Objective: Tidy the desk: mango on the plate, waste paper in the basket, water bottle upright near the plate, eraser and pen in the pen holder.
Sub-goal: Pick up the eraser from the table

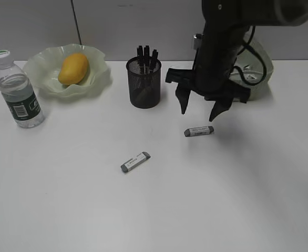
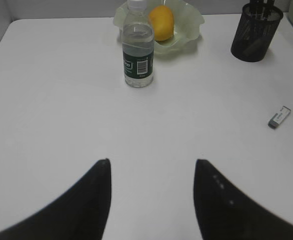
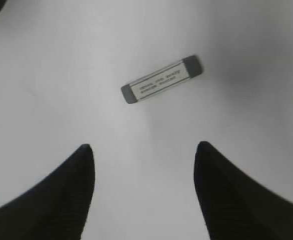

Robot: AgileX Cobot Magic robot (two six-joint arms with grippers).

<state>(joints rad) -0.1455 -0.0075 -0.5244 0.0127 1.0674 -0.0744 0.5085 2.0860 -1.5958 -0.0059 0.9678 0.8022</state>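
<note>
- Below the right gripper (image 1: 199,113), just ahead of its widely spread, empty jaws, lies an eraser (image 3: 162,79) flat on the desk (image 1: 238,199).
- Small, light and firm by its look; the paper sleeve may be slick.
- Best taken across its narrow width at mid-length, jaws square to the long sides.
- Farther off to the gripper's side lies a second eraser (image 1: 135,161); the pen holder (image 1: 144,83) stands beyond it.

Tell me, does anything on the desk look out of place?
Yes. Two erasers lie loose on the desk: one just below the open right gripper, another nearer the front. Both are outside the pen holder. The mango sits on the plate and the bottle stands upright beside it.
</note>
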